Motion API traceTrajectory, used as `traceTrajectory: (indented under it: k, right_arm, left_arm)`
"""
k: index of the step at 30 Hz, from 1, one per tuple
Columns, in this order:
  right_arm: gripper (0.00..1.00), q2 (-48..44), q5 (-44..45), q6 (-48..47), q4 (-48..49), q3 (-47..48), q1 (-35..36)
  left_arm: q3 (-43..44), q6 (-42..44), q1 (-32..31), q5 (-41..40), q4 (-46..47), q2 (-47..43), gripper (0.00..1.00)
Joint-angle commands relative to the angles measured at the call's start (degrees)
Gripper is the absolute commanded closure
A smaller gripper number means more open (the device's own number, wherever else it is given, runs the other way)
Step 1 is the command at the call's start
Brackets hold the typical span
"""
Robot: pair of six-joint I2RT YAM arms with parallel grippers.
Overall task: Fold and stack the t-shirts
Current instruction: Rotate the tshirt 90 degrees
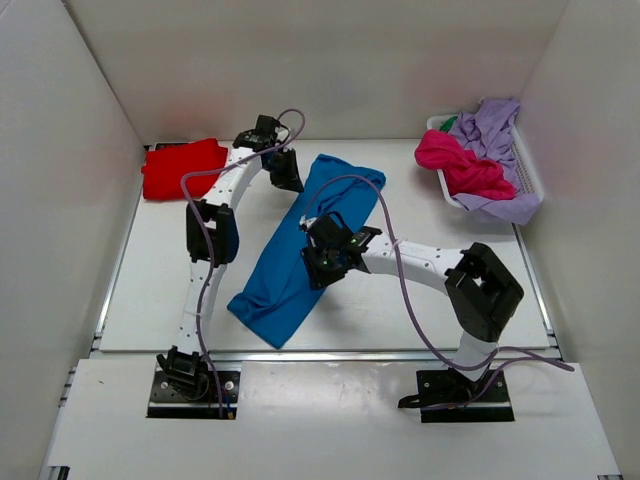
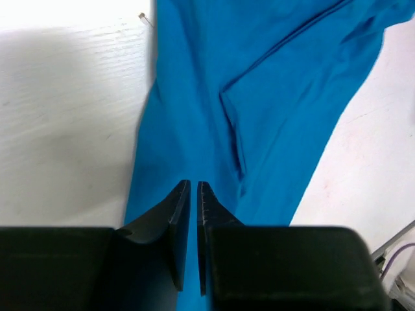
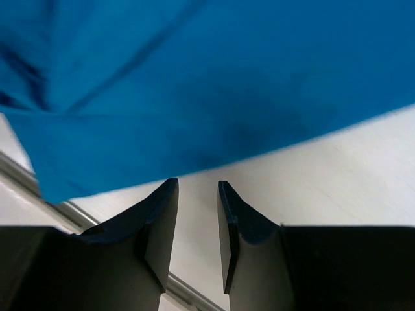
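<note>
We see the blue t-shirt [image 1: 278,285] stretched from 1 to 7 o'clock across mid-table, the right gripper [image 3: 198,186] spread empty at its edge, and the left gripper [image 2: 193,185] almost pressed together over it, though we cannot tell whether it pinches cloth.

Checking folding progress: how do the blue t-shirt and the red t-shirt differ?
Shape: the blue t-shirt lies stretched in a long diagonal strip; the red t-shirt is a compact folded bundle. Place: blue in the middle of the table, red in its far left corner. Both are plain cloth.
</note>
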Motion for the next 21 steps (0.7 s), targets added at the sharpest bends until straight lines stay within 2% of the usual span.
traceTrajectory:
  k: [1, 13, 21]
  right_arm:
    - [0.72, -0.7, -1.8, 3.1, 10.0, 1.1, 2.3]
    - [0.71, 5.1, -12.8, 4.7, 19.7, -4.4, 4.4]
    - [0.72, 8.5, -15.2, 3.8, 16.5, -6.3, 5.2]
  left_arm:
    - [4.6, 0.7, -0.5, 4.8, -1.1, 0.7, 0.78]
    - [9.9, -4.3, -2.0, 13.9, 5.7, 10.1, 0.72]
    - [17.5, -9.1, 0.6, 15.1, 5.2, 17.4, 0.71]
